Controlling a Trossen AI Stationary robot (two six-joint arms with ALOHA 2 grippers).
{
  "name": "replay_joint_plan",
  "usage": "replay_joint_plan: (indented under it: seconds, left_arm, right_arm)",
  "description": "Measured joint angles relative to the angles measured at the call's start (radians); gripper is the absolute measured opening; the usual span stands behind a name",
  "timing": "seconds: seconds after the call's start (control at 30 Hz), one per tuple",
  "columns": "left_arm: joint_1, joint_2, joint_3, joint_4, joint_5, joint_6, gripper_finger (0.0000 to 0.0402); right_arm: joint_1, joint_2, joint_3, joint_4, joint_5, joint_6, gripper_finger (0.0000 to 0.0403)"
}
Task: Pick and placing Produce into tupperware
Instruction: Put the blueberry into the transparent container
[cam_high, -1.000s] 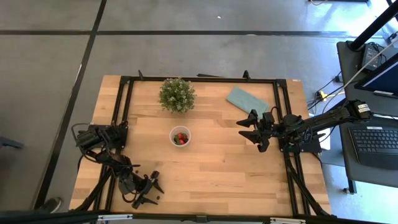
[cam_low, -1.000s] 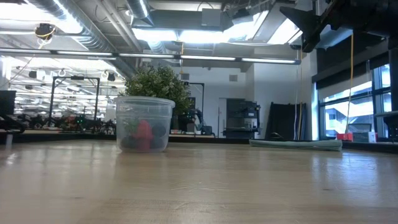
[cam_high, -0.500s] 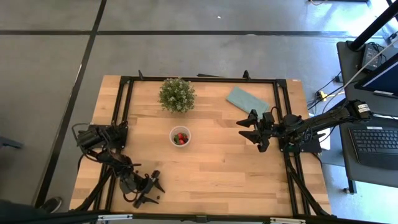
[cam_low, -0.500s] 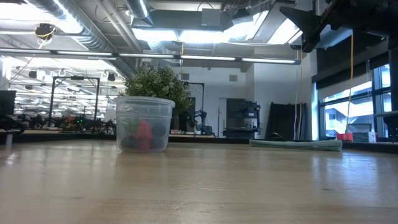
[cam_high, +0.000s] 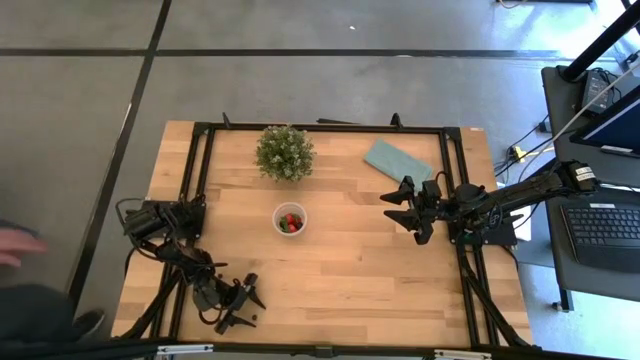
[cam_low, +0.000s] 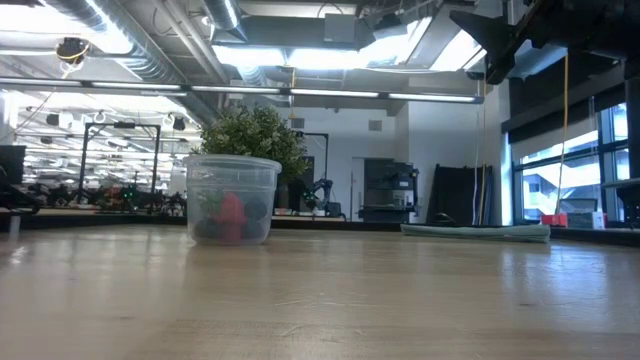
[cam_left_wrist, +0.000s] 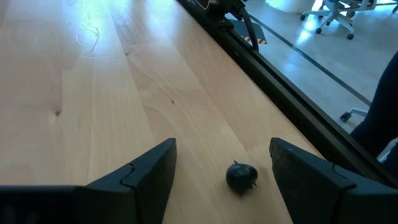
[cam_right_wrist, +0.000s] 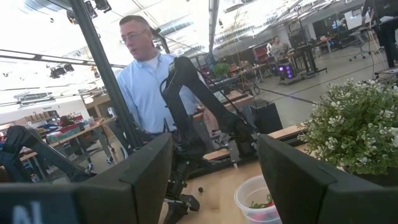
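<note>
My left gripper (cam_left_wrist: 217, 165) low at table's near-left corner, jaws wide, dark berry (cam_left_wrist: 241, 176) between fingertips: tiny, soft, rolls easily; I'd pinch gently across middle. Tupperware (cam_high: 290, 219) mid-table, berries inside. Right gripper (cam_high: 405, 208) raised, spread, empty.

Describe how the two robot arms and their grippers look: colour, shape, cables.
Both arms are dark, near-black, jointed links. The left gripper and right gripper each end in two flat, angular dark fingers, wedge-shaped with bevelled edges in the wrist views. Black cables loop beside the left arm's base. The right arm carries a small pale label near its base.
</note>
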Motion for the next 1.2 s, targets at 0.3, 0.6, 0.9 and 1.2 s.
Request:
replay_joint_plan:
  seconds: [0.3, 0.6, 0.9, 1.2]
  left_arm:
    - [0.0, 0.0, 0.0, 0.0, 0.0, 0.0, 0.025]
    - [0.0, -0.002, 0.0, -0.006, 0.034, -0.066, 0.025]
    - [-0.033, -0.005, 0.003, -0.083, 0.029, -0.064, 0.0244]
    - [-0.054, -0.004, 0.003, -0.098, 0.017, -0.071, 0.0243]
  right_arm:
    - [0.0, 0.0, 0.0, 0.0, 0.0, -0.002, 0.0239]
    - [0.0, 0.0, 0.0, 0.0, 0.0, -0.004, 0.0239]
    - [0.0, 0.0, 0.0, 0.0, 0.0, -0.002, 0.0239]
    - [0.0, 0.0, 0.0, 0.0, 0.0, -0.003, 0.0239]
